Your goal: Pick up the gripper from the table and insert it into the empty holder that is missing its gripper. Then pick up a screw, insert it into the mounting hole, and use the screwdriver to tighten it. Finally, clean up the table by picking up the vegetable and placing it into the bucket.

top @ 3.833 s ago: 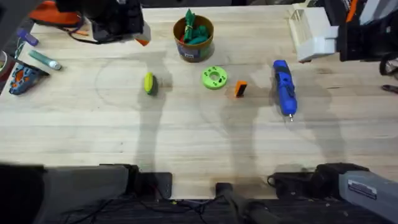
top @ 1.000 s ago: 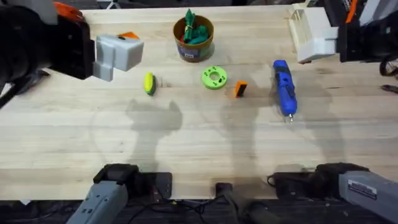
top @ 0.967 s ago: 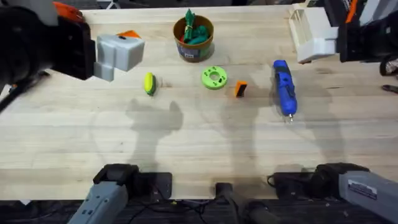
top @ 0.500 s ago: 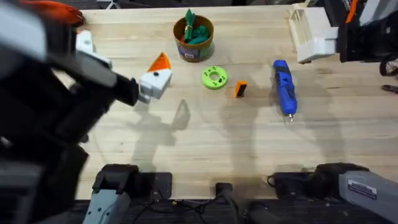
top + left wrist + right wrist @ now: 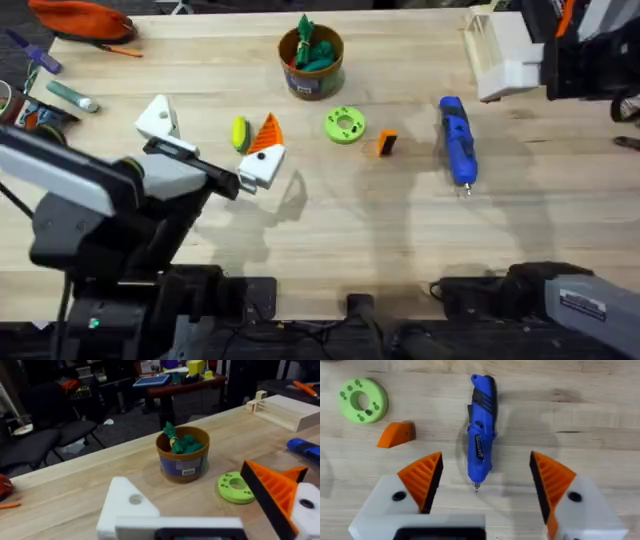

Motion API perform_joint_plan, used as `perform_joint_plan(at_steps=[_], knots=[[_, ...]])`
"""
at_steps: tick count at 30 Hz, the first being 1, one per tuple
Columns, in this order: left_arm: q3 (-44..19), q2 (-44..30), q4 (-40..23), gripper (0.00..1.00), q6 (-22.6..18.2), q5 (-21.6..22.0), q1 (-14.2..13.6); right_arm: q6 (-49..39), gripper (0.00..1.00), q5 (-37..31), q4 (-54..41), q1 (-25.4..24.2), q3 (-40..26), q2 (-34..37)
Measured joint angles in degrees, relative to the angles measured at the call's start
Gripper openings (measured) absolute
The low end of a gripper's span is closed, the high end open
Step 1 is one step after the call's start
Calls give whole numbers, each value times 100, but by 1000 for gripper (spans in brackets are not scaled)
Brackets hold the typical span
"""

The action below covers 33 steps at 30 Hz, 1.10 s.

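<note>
Nearest the bases, left gripper low over the table, spread wide: one white finger bare, the holder with its mounting hole showing (no pad on it), the other finger carrying an orange ribbed pad. Vegetable on the table between those two fingers, touching neither as far as can be told. Farther right, green disc, then a small orange piece lying loose just beside it, then the screwdriver flat with its bit toward the bases. Bucket at the far side, green leafy toys inside. Right gripper up at the far right, above the screwdriver, fingers wide apart and empty, both orange pads in place.
</note>
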<state>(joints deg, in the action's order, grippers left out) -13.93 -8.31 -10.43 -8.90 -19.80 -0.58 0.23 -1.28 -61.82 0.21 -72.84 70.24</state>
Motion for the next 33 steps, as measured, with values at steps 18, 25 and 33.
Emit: perform_joint_plan(at_steps=[18,25,33], knots=[[1357,802,1501,986,286,-734,20,0,992,0,0,0,0,0],[1357,799,1932,986,1034,-1146,20,0,992,0,0,0,0,0],[1357,800,1928,987,1513,-2682,20,0,992,0,0,0,0,0]])
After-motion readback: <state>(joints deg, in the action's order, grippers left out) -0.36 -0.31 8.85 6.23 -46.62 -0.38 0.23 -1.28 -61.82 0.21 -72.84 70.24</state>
